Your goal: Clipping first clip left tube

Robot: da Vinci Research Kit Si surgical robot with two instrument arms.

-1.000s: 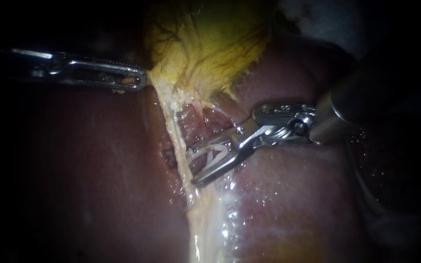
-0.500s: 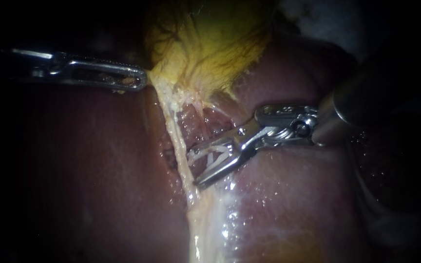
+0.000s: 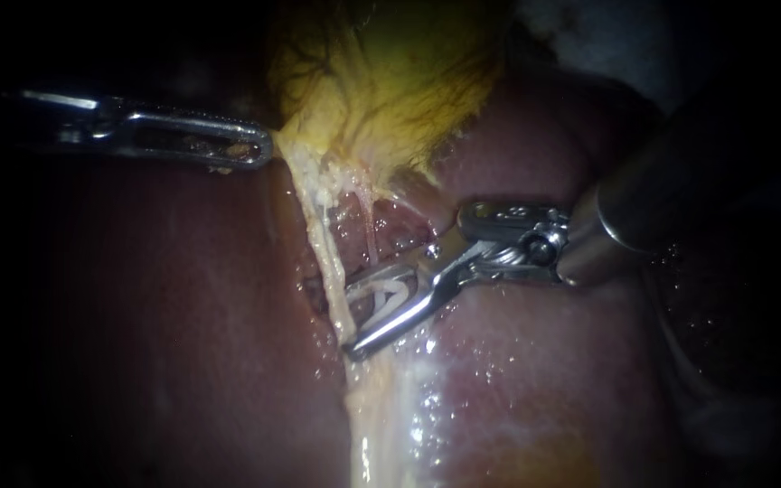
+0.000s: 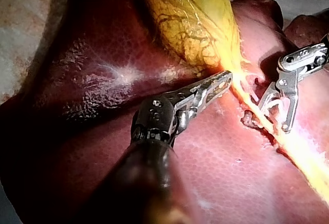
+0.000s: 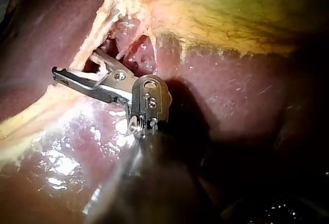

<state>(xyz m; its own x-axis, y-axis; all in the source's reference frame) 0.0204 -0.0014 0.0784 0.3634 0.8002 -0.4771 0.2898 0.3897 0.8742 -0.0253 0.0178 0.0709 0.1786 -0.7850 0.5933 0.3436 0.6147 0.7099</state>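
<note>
The yellow-green gallbladder (image 3: 390, 90) lies at the top over the dark red liver (image 3: 183, 316). A pale left tube (image 3: 325, 248) runs down from its neck. My left instrument (image 3: 262, 149) comes in from the left, shut on the gallbladder's pale edge; the left wrist view shows that instrument (image 4: 226, 78) pinching it. From the right comes my right instrument (image 3: 350, 318), jaws standing apart with a white clip (image 3: 386, 294) seated between them. They straddle the left tube, tips just past it. In the right wrist view this instrument (image 5: 74, 63) carries the clip (image 5: 85, 72) against the pale strand.
A thinner pale tube (image 3: 371, 226) crosses the raw pink pocket just right of the left tube. Wet, glistening liver (image 3: 499, 380) lies under the right instrument's shaft (image 3: 625, 217). Pale fatty tissue (image 3: 381, 425) continues downward from the tubes.
My right instrument has slid left across the tissue, so its jaws with the clip now reach over the left tube. The left instrument has held still.
</note>
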